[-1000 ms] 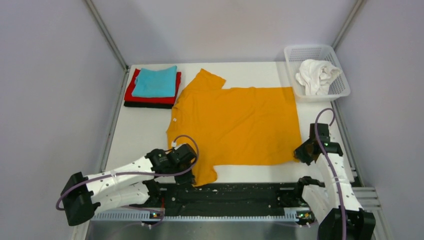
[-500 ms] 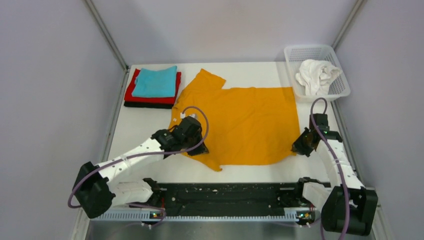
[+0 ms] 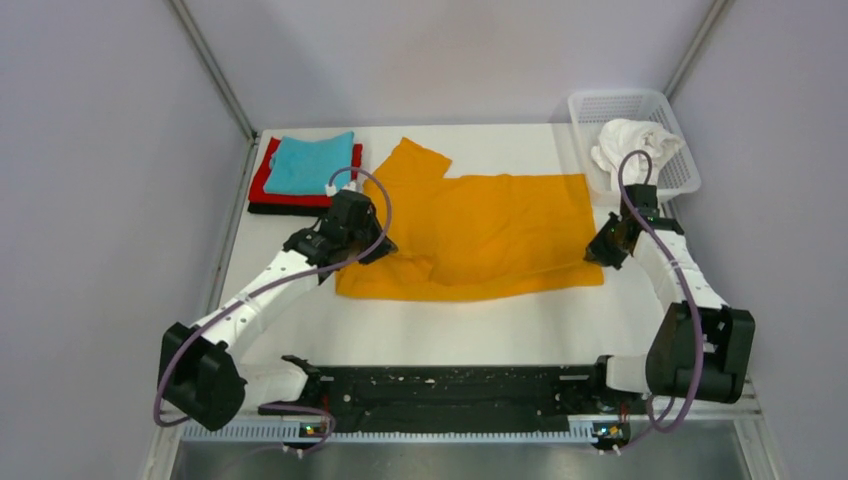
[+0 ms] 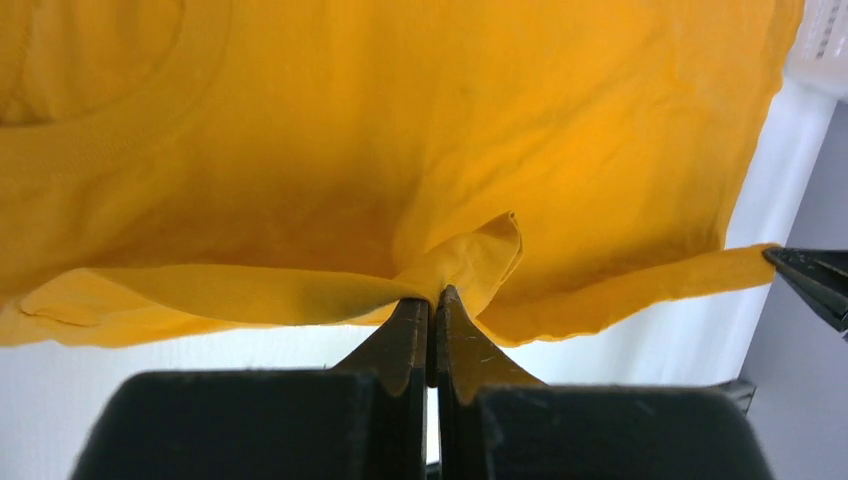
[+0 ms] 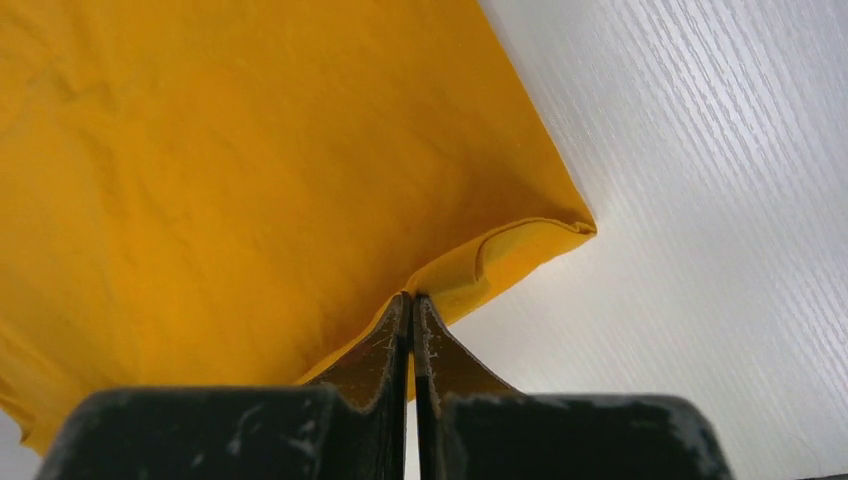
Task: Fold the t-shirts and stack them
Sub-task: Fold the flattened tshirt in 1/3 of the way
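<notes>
The orange t-shirt [image 3: 500, 215] lies across the middle of the white table, its near edge lifted and carried toward the far side. My left gripper [image 3: 378, 243] is shut on the shirt's near sleeve side; the left wrist view shows the cloth [image 4: 300, 130] pinched between the fingertips [image 4: 432, 296]. My right gripper [image 3: 598, 252] is shut on the shirt's near hem corner [image 5: 520, 245], pinched at the tips [image 5: 411, 300]. A folded stack sits at the far left: teal shirt [image 3: 308, 164] on red [image 3: 262, 180] on black [image 3: 290, 209]. The white shirt [image 3: 630, 145] lies crumpled in the basket.
The white mesh basket [image 3: 625, 103] stands at the far right corner. A black rail [image 3: 450, 385] runs along the near table edge between the arm bases. Grey walls close in both sides.
Both grippers have moved away from the near edge toward the far side, carrying the shirt's near edge with them. Only a strip along the shirt's near side now folds over; the far half is still uncovered.
</notes>
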